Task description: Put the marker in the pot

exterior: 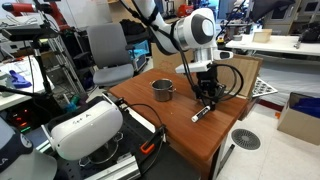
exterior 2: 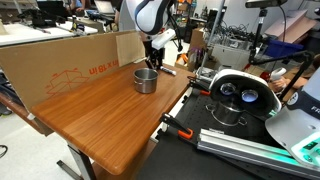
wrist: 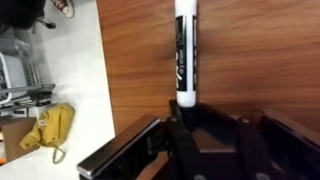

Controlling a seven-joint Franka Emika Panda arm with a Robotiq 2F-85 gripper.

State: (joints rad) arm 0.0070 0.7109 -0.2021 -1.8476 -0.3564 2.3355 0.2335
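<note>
The marker [exterior: 201, 113] lies on the wooden table [exterior: 180, 135] near its edge, a white body with black print. In the wrist view the marker [wrist: 186, 45] runs straight away from me, its near end at one fingertip. My gripper [exterior: 206, 98] hangs just over the marker's near end, and its fingers [wrist: 215, 115] are mostly shut, closing about it. The steel pot [exterior: 163, 90] stands upright on the table a short way beside the gripper. It also shows in an exterior view [exterior 2: 146, 80], with the gripper [exterior 2: 158, 62] just behind it.
A cardboard wall [exterior 2: 70, 65] lines one side of the table. A large white robot housing [exterior: 85, 128] and a headset [exterior 2: 240, 90] sit off the table's end. A grey chair [exterior: 108, 55] stands behind. The floor [wrist: 60, 90] shows beside the table edge.
</note>
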